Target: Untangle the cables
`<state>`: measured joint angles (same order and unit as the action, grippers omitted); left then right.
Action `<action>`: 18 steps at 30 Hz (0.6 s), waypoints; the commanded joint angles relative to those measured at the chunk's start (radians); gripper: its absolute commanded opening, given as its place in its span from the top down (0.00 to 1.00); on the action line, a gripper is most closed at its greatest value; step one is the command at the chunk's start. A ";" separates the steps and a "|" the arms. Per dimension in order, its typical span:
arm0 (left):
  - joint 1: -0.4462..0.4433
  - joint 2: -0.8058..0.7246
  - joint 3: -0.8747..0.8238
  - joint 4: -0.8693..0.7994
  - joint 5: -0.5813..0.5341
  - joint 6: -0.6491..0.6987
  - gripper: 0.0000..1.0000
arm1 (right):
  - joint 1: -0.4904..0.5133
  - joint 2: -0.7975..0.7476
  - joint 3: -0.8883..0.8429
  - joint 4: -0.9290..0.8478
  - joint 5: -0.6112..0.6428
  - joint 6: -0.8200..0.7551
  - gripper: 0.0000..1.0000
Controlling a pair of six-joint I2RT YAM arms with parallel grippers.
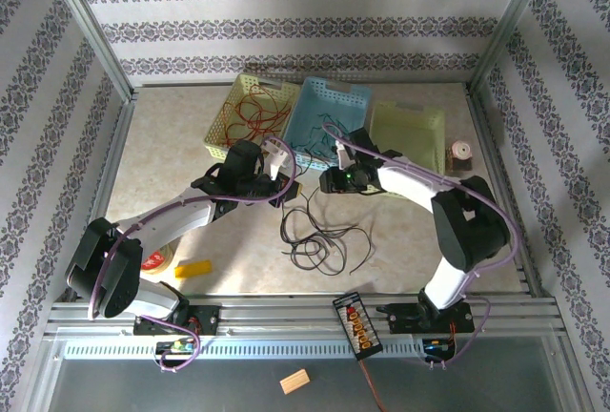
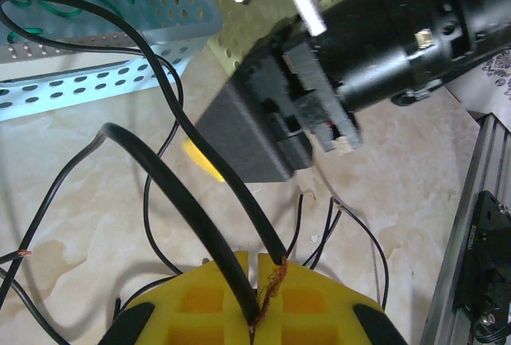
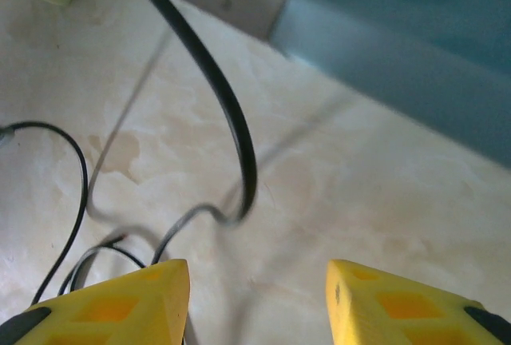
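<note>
The left gripper (image 2: 254,289) is pinching black cables (image 2: 215,171), their strands running diagonally away toward the blue basket (image 2: 96,81). Other black loops (image 1: 322,238) are lying at the middle of the worktop (image 1: 172,159). The right gripper (image 3: 255,297) is gaping wide, empty.

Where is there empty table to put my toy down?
Bare table lies at the far left, between the yellow basket and the side frame. Another patch sits near the front, between the black cables and the right arm's base. The middle is crowded: the left gripper, shut on a black cable, and the open right gripper meet there.
</note>
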<state>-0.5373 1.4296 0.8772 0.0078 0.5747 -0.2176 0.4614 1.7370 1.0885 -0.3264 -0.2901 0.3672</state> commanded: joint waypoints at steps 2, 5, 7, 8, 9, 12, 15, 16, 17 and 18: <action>-0.010 -0.021 0.010 0.012 0.008 -0.012 1.00 | 0.025 0.080 0.091 0.050 -0.024 0.010 0.51; -0.010 -0.014 0.017 0.009 0.014 -0.012 1.00 | 0.032 0.116 0.121 0.065 0.000 0.041 0.52; -0.012 -0.014 0.018 0.009 0.015 -0.012 1.00 | 0.034 0.132 0.125 0.073 0.033 0.065 0.56; -0.012 -0.014 0.018 0.010 0.016 -0.014 1.00 | 0.033 0.138 0.125 0.073 0.048 0.073 0.62; -0.012 -0.014 0.020 0.008 0.017 -0.013 1.00 | 0.034 0.140 0.122 0.072 0.063 0.084 0.74; -0.012 -0.014 0.026 -0.006 0.013 -0.007 1.00 | 0.034 0.119 0.102 0.078 0.089 0.091 1.00; -0.013 -0.007 0.029 -0.012 0.002 -0.005 0.99 | 0.035 0.046 0.069 0.081 0.076 0.070 1.00; -0.012 -0.005 0.028 -0.011 0.000 -0.005 0.92 | 0.034 0.003 0.056 0.076 0.075 0.059 1.00; -0.012 0.000 0.029 -0.009 -0.001 -0.005 0.86 | 0.036 -0.038 0.047 0.071 0.081 0.050 1.00; -0.012 0.007 0.029 -0.007 0.000 -0.005 0.77 | 0.036 -0.093 0.037 0.060 0.093 0.040 1.00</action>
<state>-0.5423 1.4296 0.8772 0.0071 0.5739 -0.2237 0.4889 1.7870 1.1412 -0.2649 -0.2260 0.4377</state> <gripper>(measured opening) 0.192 0.055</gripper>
